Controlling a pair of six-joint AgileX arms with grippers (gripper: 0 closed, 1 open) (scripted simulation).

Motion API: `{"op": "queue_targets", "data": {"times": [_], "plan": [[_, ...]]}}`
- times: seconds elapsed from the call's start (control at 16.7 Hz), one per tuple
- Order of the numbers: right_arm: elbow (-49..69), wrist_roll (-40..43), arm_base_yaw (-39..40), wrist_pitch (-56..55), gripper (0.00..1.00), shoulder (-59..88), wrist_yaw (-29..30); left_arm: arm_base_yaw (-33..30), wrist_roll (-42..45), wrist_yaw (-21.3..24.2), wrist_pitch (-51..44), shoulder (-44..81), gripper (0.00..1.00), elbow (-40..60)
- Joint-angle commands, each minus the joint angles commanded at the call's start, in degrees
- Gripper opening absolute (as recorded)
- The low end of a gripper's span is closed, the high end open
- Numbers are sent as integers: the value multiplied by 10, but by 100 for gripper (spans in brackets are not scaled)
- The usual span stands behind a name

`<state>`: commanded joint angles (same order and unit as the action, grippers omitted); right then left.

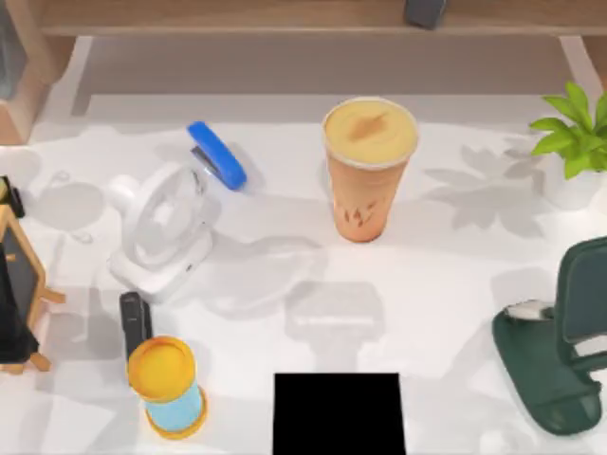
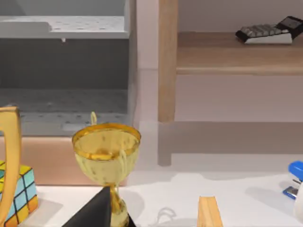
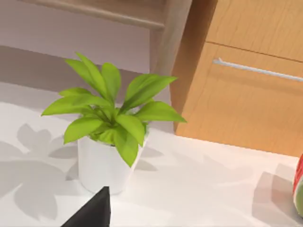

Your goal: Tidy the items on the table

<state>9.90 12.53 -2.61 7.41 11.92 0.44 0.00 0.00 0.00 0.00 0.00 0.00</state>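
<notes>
From above, the tall orange cup stands upright mid-worktop, open at the top, its yellowish drink showing. Being tall, it would likely tip if an arm brushed it. A white fan and blue stapler sit left of it. The dark slab lies touching a yellow-lidded blue jar at the near left, so pulling one may drag the other. A green stand sits at the right.

The left wrist view shows a gold trophy, its bowl apparently empty, beside a colour cube.

The right wrist view shows a white pot holding a leafy plant.

Whether either arm's jaws are open, I cannot tell.
</notes>
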Motion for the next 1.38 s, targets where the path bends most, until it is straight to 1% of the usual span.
{"op": "queue_targets", "data": {"times": [0.12,0.24,0.72,0.9,1.02,1.14,1.26,1.38], "plan": [[60,89,-14,48,100,79,0,0,0,0,0,0,100,0],[127,198,-30,104,100,170,0,0,0,0,0,0,100,0],[409,702,-95,357,100,580,-6,0,0,0,0,0,100,0],[503,870,-117,440,100,713,-7,0,0,0,0,0,100,0],[559,961,-129,484,100,787,-7,0,0,0,0,0,100,0],[606,1033,-139,519,100,845,-6,0,0,0,0,0,100,0],[642,1083,-146,543,100,886,-5,0,0,0,0,0,100,0],[664,1110,-150,557,100,909,-5,0,0,0,0,0,100,0]]}}
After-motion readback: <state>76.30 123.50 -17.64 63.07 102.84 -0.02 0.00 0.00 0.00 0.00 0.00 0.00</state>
